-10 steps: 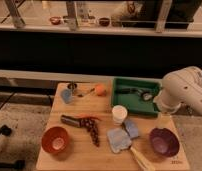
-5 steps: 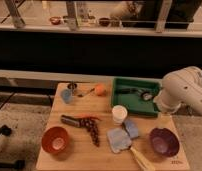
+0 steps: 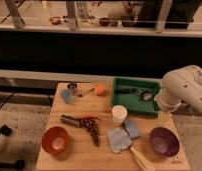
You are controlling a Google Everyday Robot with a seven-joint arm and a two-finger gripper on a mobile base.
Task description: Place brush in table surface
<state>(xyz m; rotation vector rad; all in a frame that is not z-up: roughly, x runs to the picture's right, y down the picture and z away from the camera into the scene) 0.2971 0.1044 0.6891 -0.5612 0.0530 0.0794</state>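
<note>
Brush (image 3: 135,91): black-handled, lay inside green tray (image 3: 141,111), upper right of centre, head toward the tray's right end. Table surface (image 3: 89,157): light-brown planks (tray rested on its far right corner). Gripper: hidden behind white arm (image 3: 186,90) at right edge of frame, beside the tray; jaws spread wide, away from the brush.

Table surface (image 3: 89,157): light-brown wood, plank grain visible, matt. Tray (image 3: 136,111): green, smooth, plastic in look; the brush (image 3: 134,91) in it has a black handle and a head with a pale glint; cloth (image 3: 119,139): pale blue, soft. Gripper (image 3: 160,103), at the tray's right edge: ends a smooth off-white arm (image 3: 186,90), faintly glossy.
</note>
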